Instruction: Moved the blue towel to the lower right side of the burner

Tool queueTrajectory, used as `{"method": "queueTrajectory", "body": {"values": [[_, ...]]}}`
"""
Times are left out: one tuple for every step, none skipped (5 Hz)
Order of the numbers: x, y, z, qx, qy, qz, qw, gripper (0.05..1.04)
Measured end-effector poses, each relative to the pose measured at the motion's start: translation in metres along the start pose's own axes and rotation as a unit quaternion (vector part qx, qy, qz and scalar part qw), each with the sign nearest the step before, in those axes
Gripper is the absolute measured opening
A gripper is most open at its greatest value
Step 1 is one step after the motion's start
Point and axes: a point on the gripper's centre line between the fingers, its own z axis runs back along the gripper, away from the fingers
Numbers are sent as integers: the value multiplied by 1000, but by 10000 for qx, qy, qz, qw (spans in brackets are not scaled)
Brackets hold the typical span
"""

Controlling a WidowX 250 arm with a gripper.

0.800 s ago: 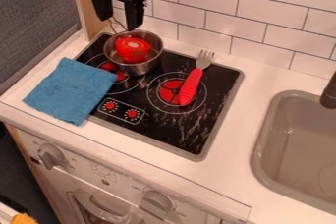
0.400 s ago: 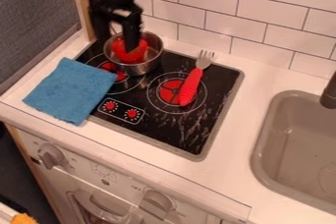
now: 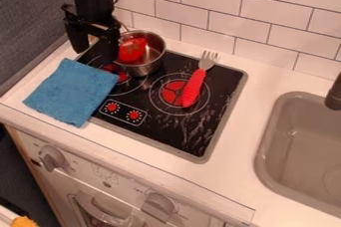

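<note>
My end effector [image 3: 94,53], spread and empty, has shifted from over the metal pot [image 3: 154,61] toward the blue towel [image 3: 71,91], which hasn't moved.

From above the near side, the camera looks down at a slant across the stove [image 3: 213,126], fairly close, toward the tiled wall [image 3: 259,12].
</note>
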Motion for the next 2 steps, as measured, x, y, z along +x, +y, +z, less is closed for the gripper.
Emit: {"method": "queueTrajectory", "body": {"values": [[-7,6,-33,239,225,48,9994,1001],[-11,9,-45,450,215,69,9987,1001]]}}
